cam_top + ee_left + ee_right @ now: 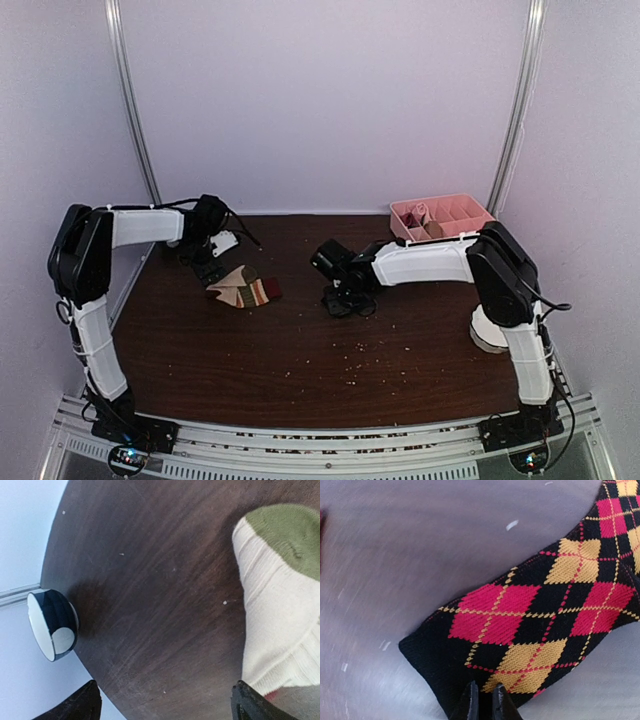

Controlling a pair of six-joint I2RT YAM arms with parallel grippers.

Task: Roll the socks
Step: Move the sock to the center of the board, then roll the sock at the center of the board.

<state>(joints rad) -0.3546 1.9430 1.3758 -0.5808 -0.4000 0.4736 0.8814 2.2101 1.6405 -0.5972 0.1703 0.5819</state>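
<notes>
- Socks, top view: striped sock (243, 288) is lying bunched on the table (300, 370), left of centre; argyle sock (358, 307) is lying near centre, under the right gripper (345, 298); left gripper (208, 268) is hovering just behind the striped sock; pink tray (455, 212) is sitting far right
- Left wrist view: left gripper (165, 707) is holding nothing, jaws standing wide apart; striped sock (280, 615), olive toe showing, is lying beside one of the fingers (250, 706)
- Right wrist view: right gripper (485, 705) is pinching the argyle sock (535, 625) at its black edge, jaws nearly together; sock is lying flat on the table
</notes>
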